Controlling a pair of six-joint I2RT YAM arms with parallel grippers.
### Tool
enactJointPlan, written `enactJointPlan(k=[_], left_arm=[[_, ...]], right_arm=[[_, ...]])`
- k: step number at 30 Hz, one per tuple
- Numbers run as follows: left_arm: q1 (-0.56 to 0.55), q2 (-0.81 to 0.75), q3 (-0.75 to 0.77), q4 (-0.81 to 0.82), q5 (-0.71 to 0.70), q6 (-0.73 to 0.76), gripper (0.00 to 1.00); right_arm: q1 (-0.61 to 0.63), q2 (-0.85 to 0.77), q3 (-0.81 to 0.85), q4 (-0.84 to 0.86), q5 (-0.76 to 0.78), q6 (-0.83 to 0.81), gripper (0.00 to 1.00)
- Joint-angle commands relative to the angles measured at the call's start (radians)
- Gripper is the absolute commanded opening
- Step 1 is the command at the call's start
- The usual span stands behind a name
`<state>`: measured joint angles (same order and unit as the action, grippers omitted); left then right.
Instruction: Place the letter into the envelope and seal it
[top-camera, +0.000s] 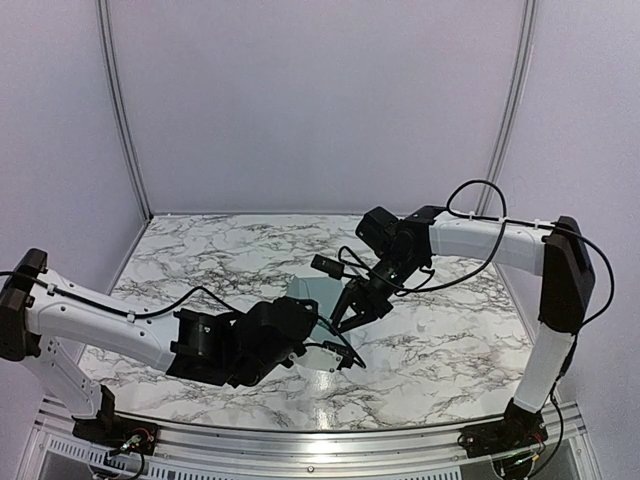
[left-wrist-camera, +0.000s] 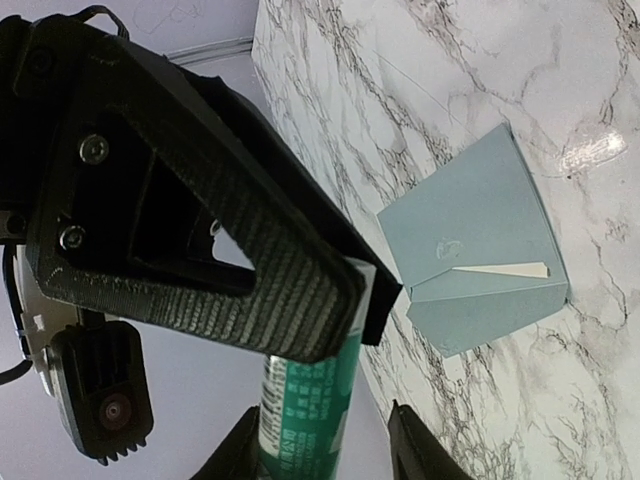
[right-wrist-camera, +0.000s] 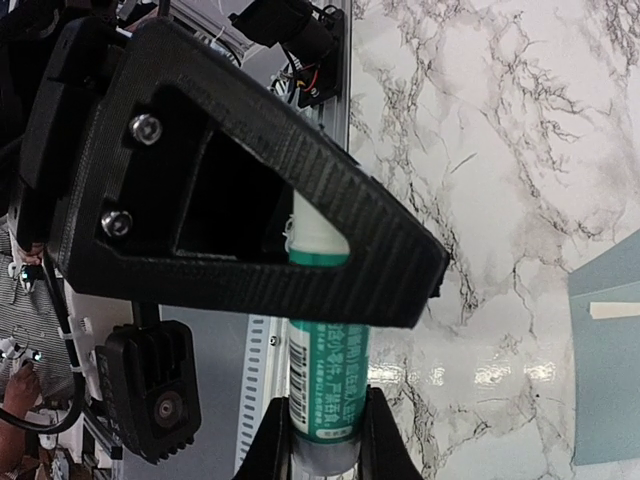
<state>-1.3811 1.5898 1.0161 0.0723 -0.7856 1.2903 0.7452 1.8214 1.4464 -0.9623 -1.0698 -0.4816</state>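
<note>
Sealing step, glue stick in hand. At centre frame of the top view the two end effectors meet above the table. The envelope lies flat on the marble, right of centre in the left wrist view, flap side up. A pale tan strip, apparently the letter, shows at its mouth, so the insertion looks largely done.

Both wrist views show a white-and-green glue stick running down the lower middle of the frame. The right end effector is closed on its barrel. The left end effector has its jaws part open either side of the stick's other end; whether they touch it I cannot tell.

Judged next: uncapping the stick, which calls for a firm left grip and a straight pull apart, then glue along the flap.
</note>
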Motion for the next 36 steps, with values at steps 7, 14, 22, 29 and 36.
enactJointPlan(k=[7, 14, 22, 29, 36], left_arm=[[0.005, 0.034, -0.014, 0.108, -0.048, 0.039, 0.29], [0.015, 0.025, 0.011, 0.070, 0.048, -0.257, 0.18], [0.074, -0.053, -0.041, 0.134, 0.304, -0.871, 0.14], [0.162, -0.113, -0.117, 0.328, 0.517, -1.184, 0.14], [0.236, -0.132, -0.192, 0.551, 0.634, -1.409, 0.15]], right_arm=[[0.007, -0.030, 0.018, -0.009, -0.033, -0.021, 0.06], [-0.018, -0.083, 0.051, -0.006, 0.034, -0.046, 0.33], [-0.266, -0.190, 0.236, 0.015, 0.152, -0.049, 0.98], [-0.358, -0.395, 0.067, 0.449, 0.408, 0.180, 0.99], [-0.363, -0.310, 0.057, 0.295, -0.042, 0.040, 0.82]])
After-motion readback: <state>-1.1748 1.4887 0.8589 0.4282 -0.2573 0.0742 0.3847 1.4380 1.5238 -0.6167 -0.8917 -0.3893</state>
